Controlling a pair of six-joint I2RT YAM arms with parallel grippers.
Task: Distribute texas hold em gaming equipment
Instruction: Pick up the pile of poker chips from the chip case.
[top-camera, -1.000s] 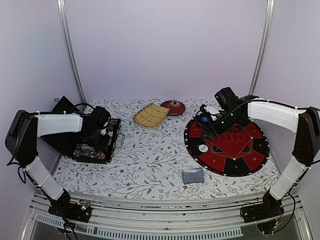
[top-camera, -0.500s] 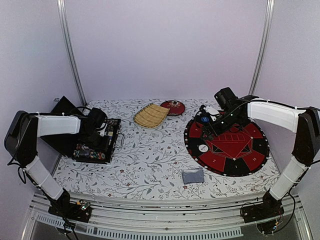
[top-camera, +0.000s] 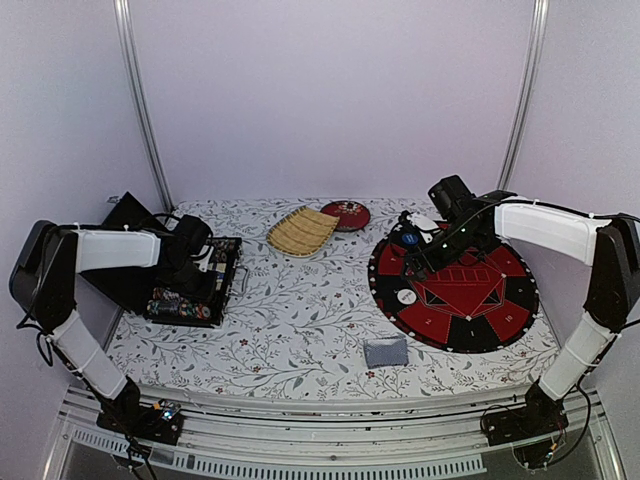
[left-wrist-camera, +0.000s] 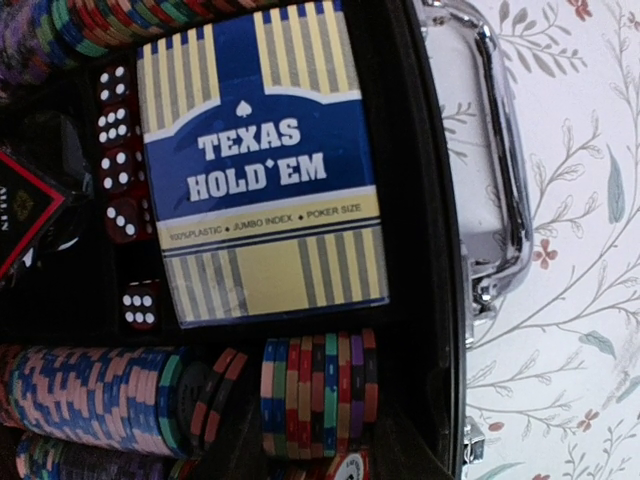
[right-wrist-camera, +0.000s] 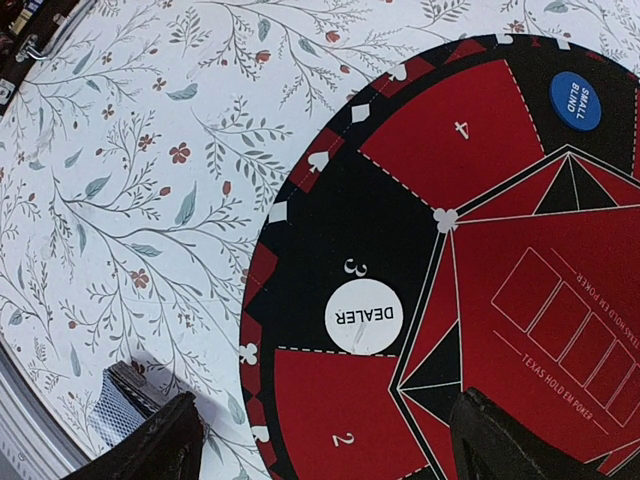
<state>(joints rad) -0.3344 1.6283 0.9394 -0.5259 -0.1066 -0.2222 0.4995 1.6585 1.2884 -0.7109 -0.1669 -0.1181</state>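
Chip case (top-camera: 232, 262) and round mat (top-camera: 480, 300)
Left fingers (top-camera: 198, 272) partly open over the case; right fingers (right-wrist-camera: 160, 445) spread above the DEALER button (right-wrist-camera: 364, 316).

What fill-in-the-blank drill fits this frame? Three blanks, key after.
The white button on the mat reads ____.
The blue button reads SMALL ____.
The card box in the case reads TEXAS ____.
Missing words: DEALER, BLIND, HOLD'EM.
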